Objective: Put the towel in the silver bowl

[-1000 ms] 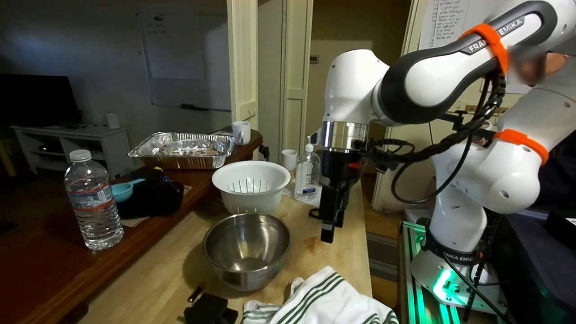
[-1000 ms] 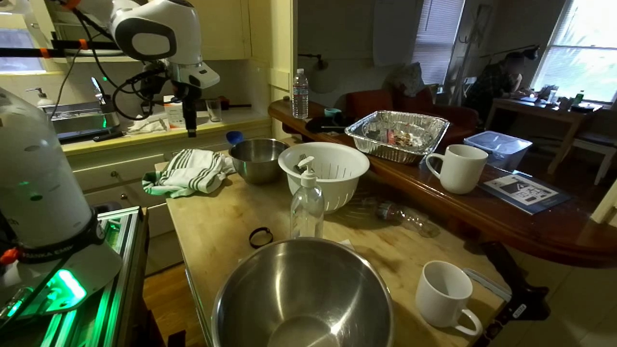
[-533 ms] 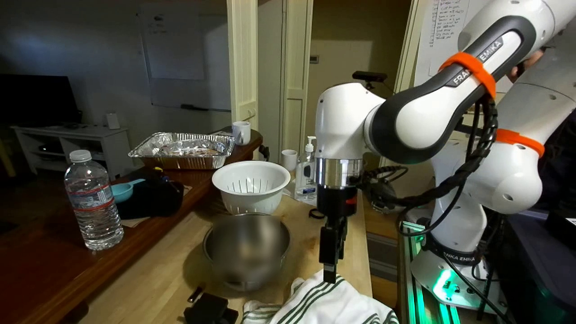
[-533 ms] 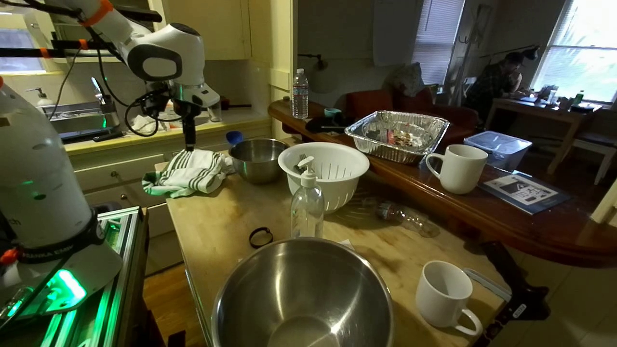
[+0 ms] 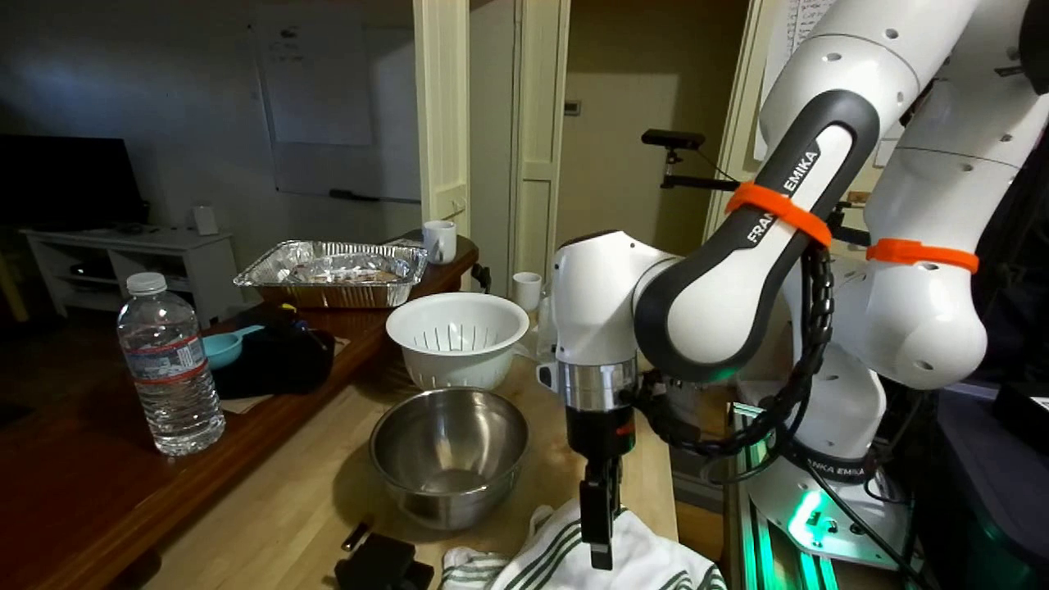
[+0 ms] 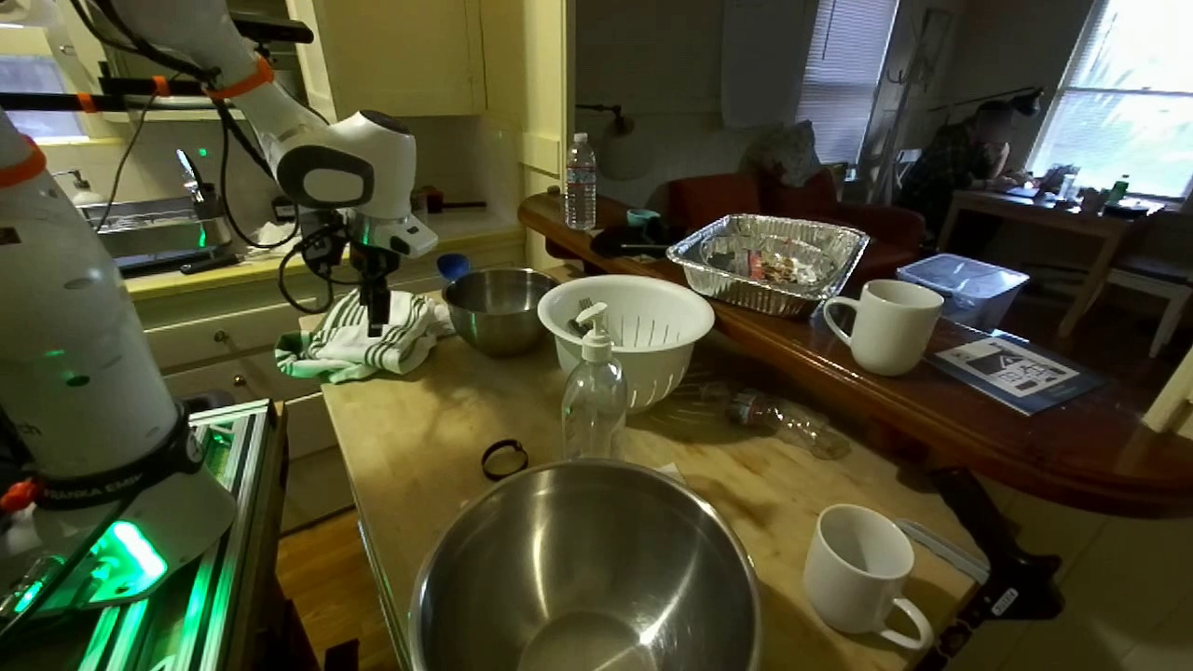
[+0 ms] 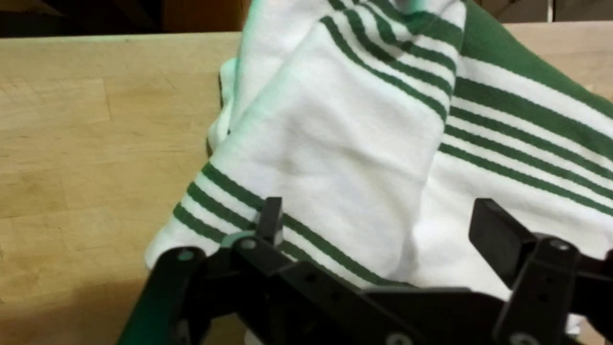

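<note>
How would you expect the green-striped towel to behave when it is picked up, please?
The towel will probably hang limp, since it lies in soft, uneven folds. In the wrist view it overlaps itself, so it may open out as it rises. Being cloth, it is probably light.

Worktop [image 6: 410, 419]: pale wood, alongside a darker, higher ledge [image 5: 82, 483].
Towel [image 7: 354, 134]: rumpled, lapping past the worktop's edge.
Silver bowl [image 5: 447, 510]: upright, just beside the towel.
White slotted bowl [image 5: 455, 370]: upright, near the silver bowl.
Also on the worktop: black ring [image 6: 488, 457], flat; large metal bowl [image 6: 503, 568]; white mug [image 6: 850, 578]; clear bottle [image 6: 788, 424] on its side; black item [image 5: 381, 565], possibly an adapter.
Ledge: upright water bottle [image 5: 170, 369]; foil tray [image 5: 336, 296].
</note>
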You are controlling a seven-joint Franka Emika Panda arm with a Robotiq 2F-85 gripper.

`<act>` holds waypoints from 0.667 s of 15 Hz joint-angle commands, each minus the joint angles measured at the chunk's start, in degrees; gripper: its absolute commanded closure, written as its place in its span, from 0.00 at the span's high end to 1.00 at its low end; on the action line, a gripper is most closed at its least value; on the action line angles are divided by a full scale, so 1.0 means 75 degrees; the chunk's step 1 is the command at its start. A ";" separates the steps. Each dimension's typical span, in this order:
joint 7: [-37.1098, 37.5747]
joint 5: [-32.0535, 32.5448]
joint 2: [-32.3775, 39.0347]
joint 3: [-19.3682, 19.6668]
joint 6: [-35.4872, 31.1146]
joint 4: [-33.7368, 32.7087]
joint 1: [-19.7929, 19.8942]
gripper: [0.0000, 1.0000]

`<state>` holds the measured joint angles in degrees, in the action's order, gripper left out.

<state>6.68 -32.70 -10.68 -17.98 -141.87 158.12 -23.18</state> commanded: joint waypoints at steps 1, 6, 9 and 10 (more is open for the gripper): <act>-0.0397 -0.0086 0.0759 -0.0058 -0.0586 -0.0051 -0.0016 1.00; -0.0721 -0.0061 0.1533 -0.0084 -0.0838 -0.0402 0.0078 1.00; -0.0652 0.0117 0.1865 -0.0099 -0.0622 -0.0679 0.0167 0.73; -0.0623 0.0181 0.1955 -0.0107 -0.0584 -0.0762 0.0187 0.66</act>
<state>2.38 -32.43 0.47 -18.02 -146.90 155.01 -22.94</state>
